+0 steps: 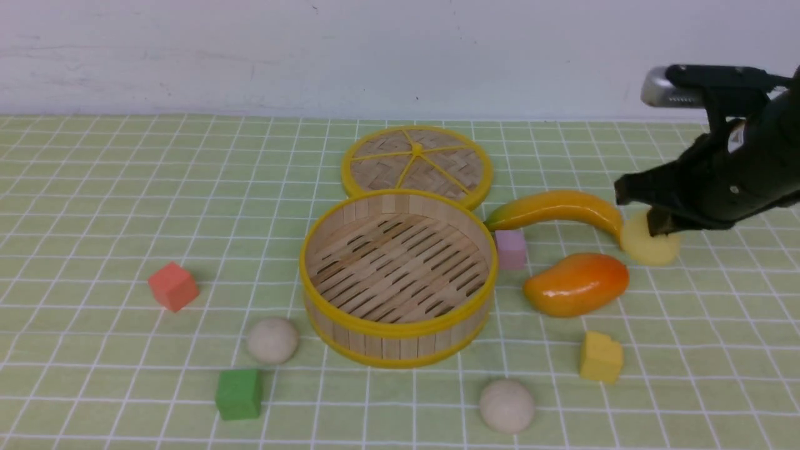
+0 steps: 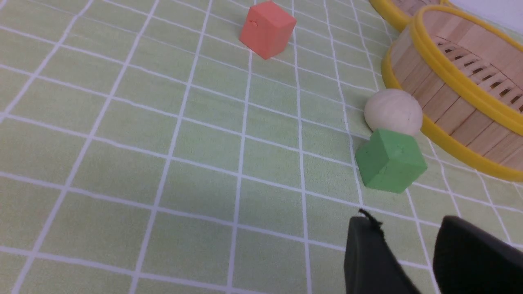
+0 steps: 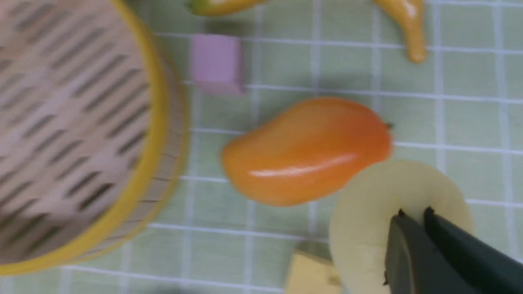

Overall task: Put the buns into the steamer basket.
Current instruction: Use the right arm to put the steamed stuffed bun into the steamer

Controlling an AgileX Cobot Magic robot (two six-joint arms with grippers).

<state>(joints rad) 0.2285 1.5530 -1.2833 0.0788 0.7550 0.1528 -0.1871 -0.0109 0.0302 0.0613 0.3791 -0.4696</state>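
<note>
Buns: three, all outside the steamer basket (image 1: 400, 345).
Pale yellow bun (image 1: 650, 249): at 3 o'clock of the basket, just beside the banana's (image 1: 556, 209) far end.
Right gripper (image 1: 655, 226): pinched shut on top of this bun. Whether the bun is clear of the cloth is hard to tell, as the wrist view is blurred.
Left beige bun (image 1: 272, 340): on the cloth at 8 o'clock of the basket, near the green block (image 1: 239, 394).
Front beige bun (image 1: 507, 406): on the cloth at 5 o'clock.
Left gripper (image 2: 406, 228): jaws apart, nothing between them, low over the cloth near the green block.
Lid (image 1: 417, 164): flat at 12 o'clock, just beside the basket.
</note>
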